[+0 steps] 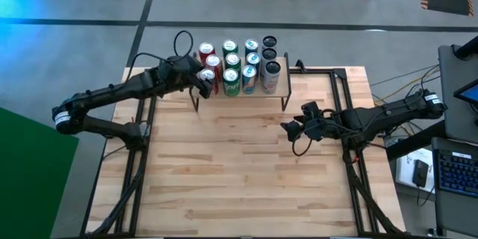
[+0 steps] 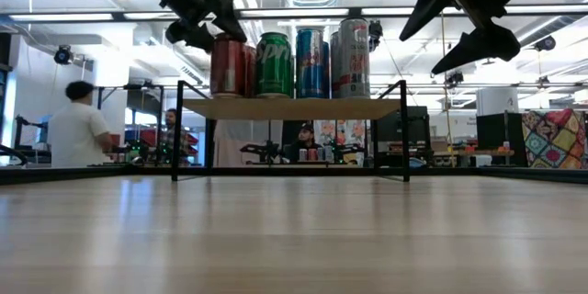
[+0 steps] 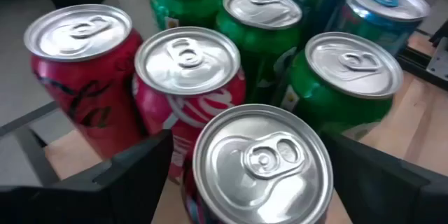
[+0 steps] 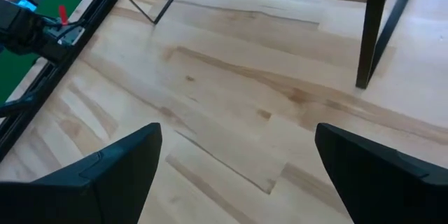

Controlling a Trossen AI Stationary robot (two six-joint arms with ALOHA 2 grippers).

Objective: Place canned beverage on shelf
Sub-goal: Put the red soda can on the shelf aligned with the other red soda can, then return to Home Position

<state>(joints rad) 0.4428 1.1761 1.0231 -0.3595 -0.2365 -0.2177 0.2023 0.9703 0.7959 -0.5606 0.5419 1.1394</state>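
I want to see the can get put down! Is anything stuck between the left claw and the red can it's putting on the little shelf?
No. The left gripper has its open fingers on either side of the red can, which stands on the shelf with the other cans.

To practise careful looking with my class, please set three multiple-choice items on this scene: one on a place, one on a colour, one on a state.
1. Where do the cans stand?
A on the shelf
B on the floor
C in a box

2. What colour are the cans nearest the left gripper?
A green
B red
C blue

3. How is the right gripper?
A shut on a can
B open and empty
C shut on nothing

Answers:
1 A: they crowd the shelf's wooden top.
2 B: the red cans fill the end of the shelf where that gripper is.
3 B: its fingers are spread wide over the bare table.
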